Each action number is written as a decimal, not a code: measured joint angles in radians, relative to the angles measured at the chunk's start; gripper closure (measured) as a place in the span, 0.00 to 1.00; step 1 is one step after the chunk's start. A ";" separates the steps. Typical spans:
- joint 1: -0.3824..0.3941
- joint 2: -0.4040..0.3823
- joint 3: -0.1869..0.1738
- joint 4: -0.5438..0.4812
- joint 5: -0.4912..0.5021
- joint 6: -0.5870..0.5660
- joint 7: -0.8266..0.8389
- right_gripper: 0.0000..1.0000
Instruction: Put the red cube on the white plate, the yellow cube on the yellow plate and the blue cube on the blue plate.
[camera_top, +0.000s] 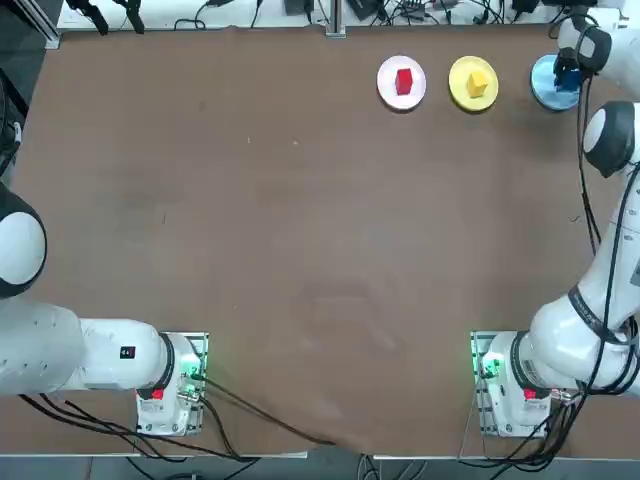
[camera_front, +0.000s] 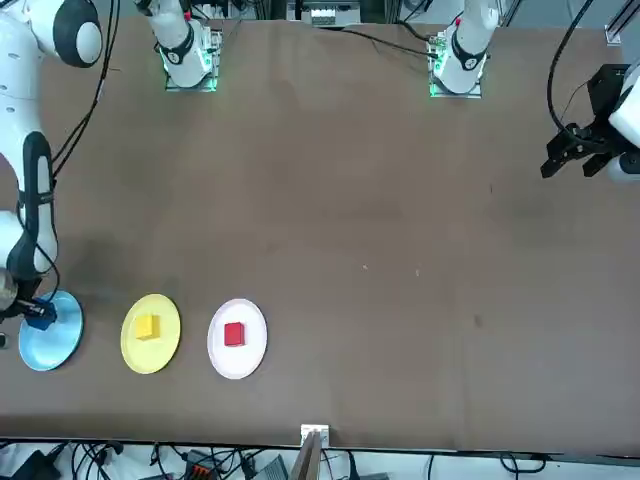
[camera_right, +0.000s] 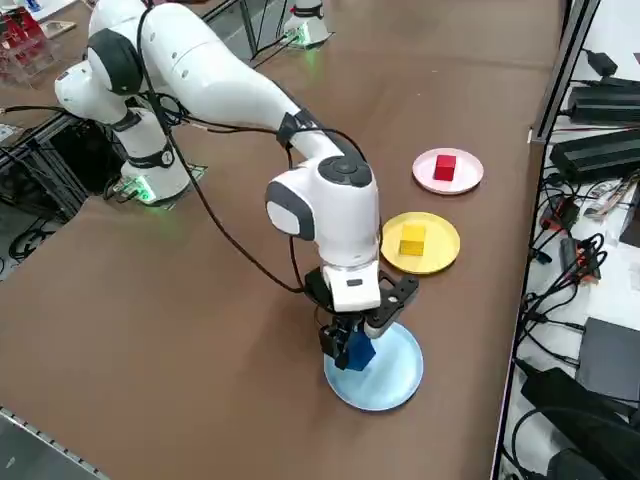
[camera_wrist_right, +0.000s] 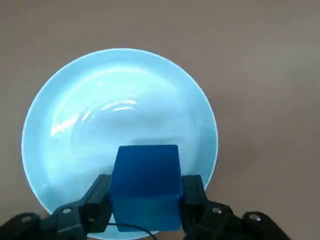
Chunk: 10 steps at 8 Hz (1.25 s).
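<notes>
The right gripper (camera_wrist_right: 145, 197) is clamped on the blue cube (camera_wrist_right: 146, 185), one finger on each side face, w/ the cube's bottom clear of the surface as far as the wrist view shows. The relation that matters: the blue plate (camera_wrist_right: 75, 125) lies directly under the cube, but the cube sits over the plate's rim-side portion, not its centre; most of the plate's open area spreads out beyond the cube, away from the fingers. From the right side view the gripper (camera_right: 350, 345) points straight down at the far-left part of the plate (camera_right: 395, 385), cube (camera_right: 358, 352) just above or maybe touching it; can't tell contact for sure. So the coming move is prob. a short drop, maybe w/ a small nudge toward the plate's middle, then letting go. Risk, imo: released this close to the edge, the cube could rest on the sloped rim & tip. The other two pairs look done: red cube (camera_top: 404, 81) sits on the white plate (camera_top: 385, 88), yellow cube (camera_top: 477, 83) on the yellow plate (camera_top: 458, 90), both in a row w/ the blue plate (camera_top: 545, 92) along the far edge of the counter (camera_top: 300, 250), plates near each other but not touching. The blue plate is the end one, nearest the working arm's side.
</notes>
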 joint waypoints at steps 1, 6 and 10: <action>0.001 0.005 0.001 0.000 0.000 0.000 0.000 0.31; 0.005 0.006 0.009 0.001 0.064 0.018 0.007 0.00; 0.038 -0.092 0.013 0.029 0.086 -0.117 0.004 0.00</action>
